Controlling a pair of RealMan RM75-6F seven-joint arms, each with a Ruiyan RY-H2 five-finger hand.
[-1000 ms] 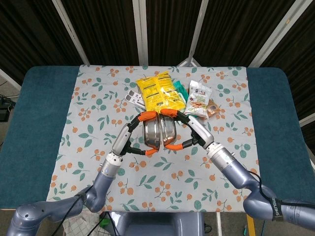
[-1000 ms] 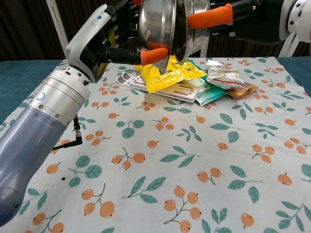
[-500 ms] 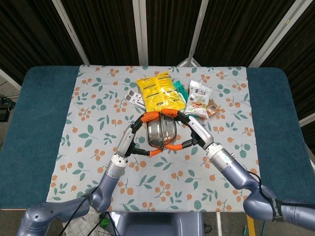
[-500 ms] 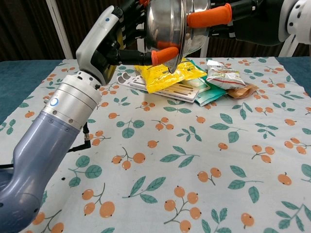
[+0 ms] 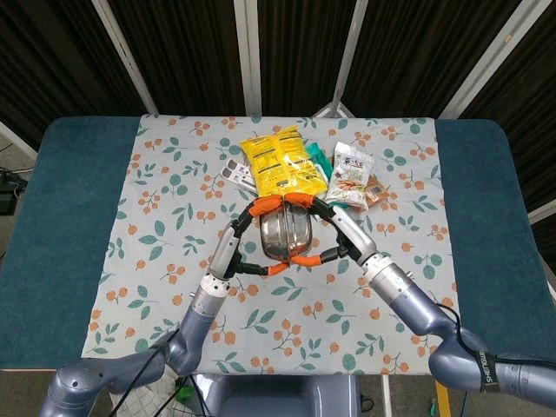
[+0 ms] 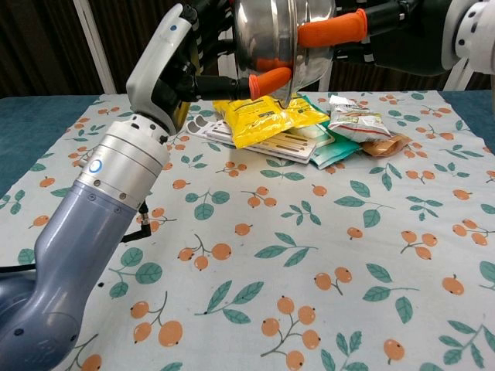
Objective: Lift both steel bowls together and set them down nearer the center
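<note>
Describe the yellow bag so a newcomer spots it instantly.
On the flowered tablecloth, look at the pile of snack packets near the far edge. The yellow bag lies at its left end, partly over a white tray. It is the largest and the only bright yellow one.

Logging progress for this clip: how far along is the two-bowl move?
Done: the steel bowls are picked up, clear of the cloth in the chest view. In hand: pressed together on edge between the left hand and the right hand, in front of the yellow snack bag. Left: lower them onto the floral tablecloth and let go.
</note>
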